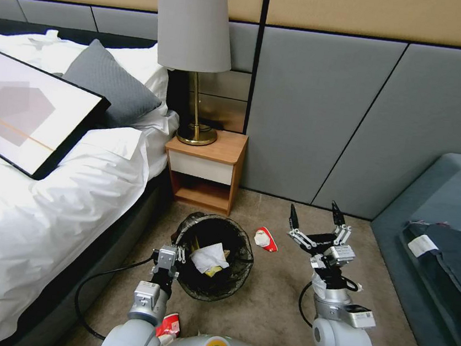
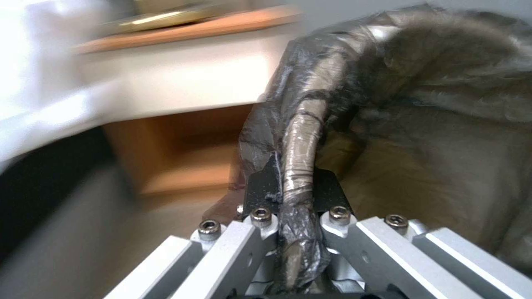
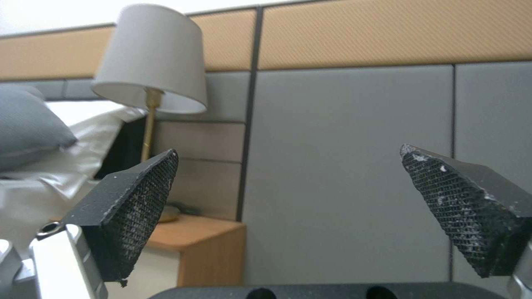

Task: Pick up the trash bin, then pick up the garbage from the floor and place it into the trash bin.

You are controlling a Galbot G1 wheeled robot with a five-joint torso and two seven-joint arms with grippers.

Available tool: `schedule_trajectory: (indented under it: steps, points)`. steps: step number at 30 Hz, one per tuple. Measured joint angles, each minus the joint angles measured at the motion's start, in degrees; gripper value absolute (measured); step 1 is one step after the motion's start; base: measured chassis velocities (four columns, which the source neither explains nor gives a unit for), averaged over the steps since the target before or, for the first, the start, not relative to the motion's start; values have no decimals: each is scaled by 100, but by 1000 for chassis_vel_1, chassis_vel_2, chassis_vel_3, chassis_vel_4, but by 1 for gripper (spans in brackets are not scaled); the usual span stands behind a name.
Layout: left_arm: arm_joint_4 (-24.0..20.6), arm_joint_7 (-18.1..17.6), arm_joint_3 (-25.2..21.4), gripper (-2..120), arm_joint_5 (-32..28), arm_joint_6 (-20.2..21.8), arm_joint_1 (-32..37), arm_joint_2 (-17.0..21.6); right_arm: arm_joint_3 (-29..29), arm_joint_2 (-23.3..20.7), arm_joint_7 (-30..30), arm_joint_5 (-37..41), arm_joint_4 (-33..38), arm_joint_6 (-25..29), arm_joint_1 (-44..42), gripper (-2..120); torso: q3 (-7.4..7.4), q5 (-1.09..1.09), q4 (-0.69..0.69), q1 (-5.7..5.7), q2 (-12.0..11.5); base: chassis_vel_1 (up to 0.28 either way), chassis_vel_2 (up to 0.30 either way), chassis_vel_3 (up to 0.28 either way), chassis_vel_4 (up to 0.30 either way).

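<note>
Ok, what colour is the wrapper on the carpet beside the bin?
Red and white, clearest in the head view.

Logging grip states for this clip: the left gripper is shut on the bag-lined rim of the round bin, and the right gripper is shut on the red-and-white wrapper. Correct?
Partly. The right gripper is open and holds nothing, as the right wrist view shows; the crumpled red-and-white wrapper lies on the carpet. The left gripper is shut on the round black-bag-lined bin.

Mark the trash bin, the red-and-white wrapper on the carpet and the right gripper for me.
trash bin [image 1: 238,271]: head view, bag-covered rim.
red-and-white wrapper [image 1: 265,239]: head view, its middle.
right gripper [image 1: 316,215]: head view, between the open fingertips.
</note>
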Motion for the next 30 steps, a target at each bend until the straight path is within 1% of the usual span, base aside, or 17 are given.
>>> schedule_trajectory:
  steps: [2,3,6,13,20,28,30]
  points:
    - [-30,35,-7,1,-23,-32,1,53,-16,-7,57,-13,-29,-69,12,100,0,1,0,0,0,0,0,0,0]
    - [-53,40,-10,1,-40,-47,3,71,-33,-19,92,-21,-51,-119,31,100,0,4,2,0,0,0,0,0,0]
    - [-61,46,6,1,-59,-44,34,75,-58,-39,128,-50,-102,-180,82,100,0,2,4,0,0,0,0,0,0]
    - [-125,4,81,1,-152,72,121,66,-98,-90,142,-82,-177,-266,154,100,0,2,3,0,0,0,0,0,0]
    - [-157,-30,107,1,-188,126,178,89,-168,-256,168,-93,-278,-407,316,100,0,2,2,0,0,0,0,0,0]
    - [-207,-53,54,1,-186,137,191,105,-338,-441,262,-38,-521,-743,547,100,0,2,2,0,0,0,0,0,0]
    - [-223,-67,17,1,-183,140,196,108,-391,-520,282,63,-696,-875,687,100,0,3,2,0,0,0,0,0,0]
